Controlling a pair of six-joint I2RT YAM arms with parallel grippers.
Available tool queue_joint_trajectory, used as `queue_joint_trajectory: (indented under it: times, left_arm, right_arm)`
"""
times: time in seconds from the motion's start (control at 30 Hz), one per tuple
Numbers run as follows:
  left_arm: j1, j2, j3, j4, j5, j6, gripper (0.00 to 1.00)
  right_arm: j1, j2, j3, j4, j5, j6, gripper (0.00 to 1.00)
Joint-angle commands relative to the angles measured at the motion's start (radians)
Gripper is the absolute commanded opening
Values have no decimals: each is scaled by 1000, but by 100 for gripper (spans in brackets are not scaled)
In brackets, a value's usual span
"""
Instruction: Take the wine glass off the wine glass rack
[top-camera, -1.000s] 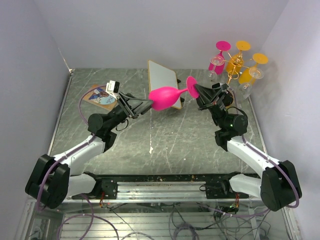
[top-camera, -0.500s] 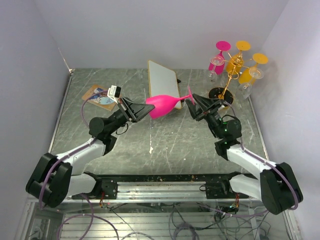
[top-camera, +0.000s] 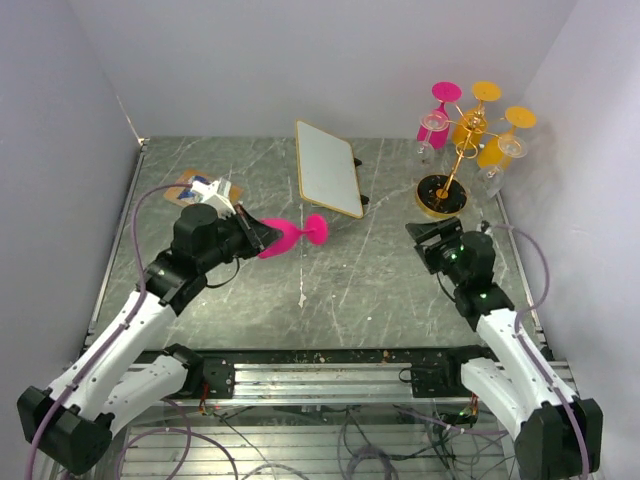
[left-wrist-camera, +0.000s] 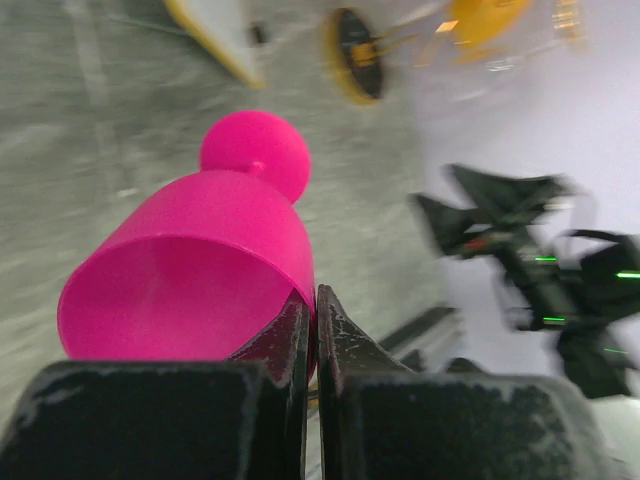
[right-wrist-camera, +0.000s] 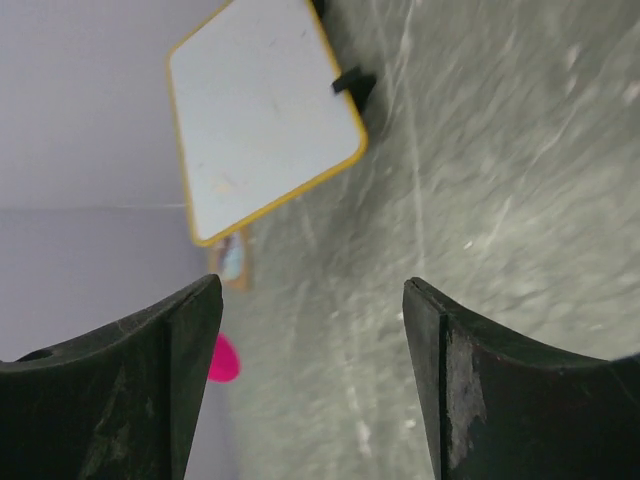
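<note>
Found the pink wine glass (top-camera: 290, 236) off the wine glass rack (top-camera: 442, 197), held sideways in the air over the left middle of the table (top-camera: 360, 300), foot pointing toward the centre. Saw its bowl rim pinched between the closed fingers of the left gripper (left-wrist-camera: 312, 300). Noted the right gripper (top-camera: 425, 232) well apart on the right, jaws spread wide with bare table showing between them. Placed the rack upright at the back right corner, another pink glass (top-camera: 437, 115) and orange glasses (top-camera: 480, 112) hanging from it foot-up. Marked a yellow-edged whiteboard (top-camera: 328, 168) between glass and rack.
</note>
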Motion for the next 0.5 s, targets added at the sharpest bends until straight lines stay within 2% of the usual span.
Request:
queue_joint_trajectory:
  times: [0.0, 0.1, 0.23, 0.47]
  left_arm:
    - [-1, 44, 179, -608, -228, 313, 7]
    - [0, 164, 319, -792, -232, 445, 7]
    - [-1, 324, 447, -935, -222, 602, 7]
    - [-2, 451, 494, -984, -248, 674, 7]
  right_arm:
    - [-6, -26, 205, -418, 270, -436, 74]
    - [-7, -16, 286, -501, 376, -563, 76]
    - [-7, 1, 358, -552, 413, -649, 79]
    - [-6, -1, 373, -572, 375, -635, 79]
